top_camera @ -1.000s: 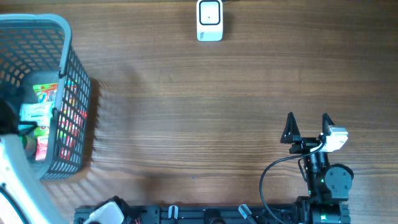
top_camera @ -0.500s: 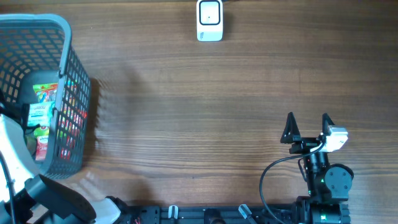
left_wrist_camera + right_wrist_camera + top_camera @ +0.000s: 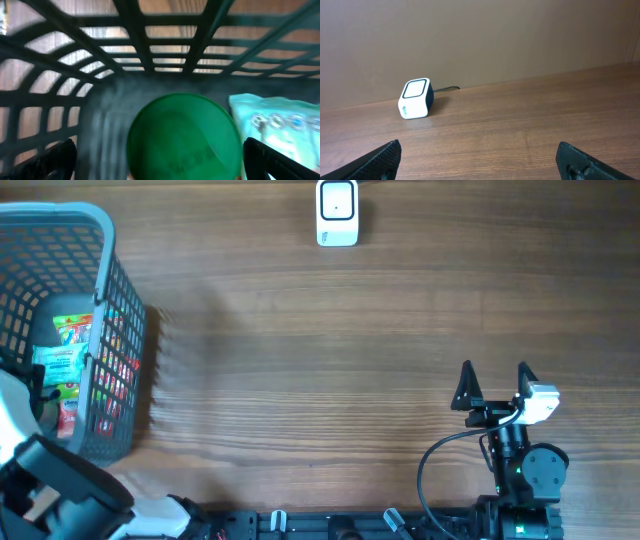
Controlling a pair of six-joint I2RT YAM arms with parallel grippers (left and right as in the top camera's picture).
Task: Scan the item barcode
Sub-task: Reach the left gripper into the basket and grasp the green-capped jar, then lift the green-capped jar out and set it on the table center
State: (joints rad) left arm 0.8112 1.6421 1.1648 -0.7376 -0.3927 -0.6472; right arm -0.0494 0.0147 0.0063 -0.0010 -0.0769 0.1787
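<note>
Left end effector [image 3: 161,164] is released, jaws spread wide, and it sits inside the grey mesh basket [image 3: 105,240]. Only the left wrist view shows what lies between its fingers: a round green lid [image 3: 182,135], close in front and untouched by either fingertip, with a pale blue-green packet [image 3: 280,120] just beside it, near the right-hand finger of that picture. The basket's lattice wall [image 3: 150,50] rises directly ahead. That view is blurred, so no barcode can be read.

From overhead the green lid is hidden. That view gives instead the packets at the basket's bottom: a green-and-red one [image 3: 72,330], a white-and-green one [image 3: 60,360] and a red one [image 3: 66,415]. How many lie there altogether cannot be told through the mesh.

Right end effector [image 3: 495,380] is likewise released and holds nothing, its jaws wide above bare desk [image 3: 330,350]. One white scanner [image 3: 337,212] stands well ahead of it and well to its left. The right wrist view shows the scanner's [image 3: 415,98] dark-rimmed top face and the cable behind it.

One basket, one scanner, two arms.
</note>
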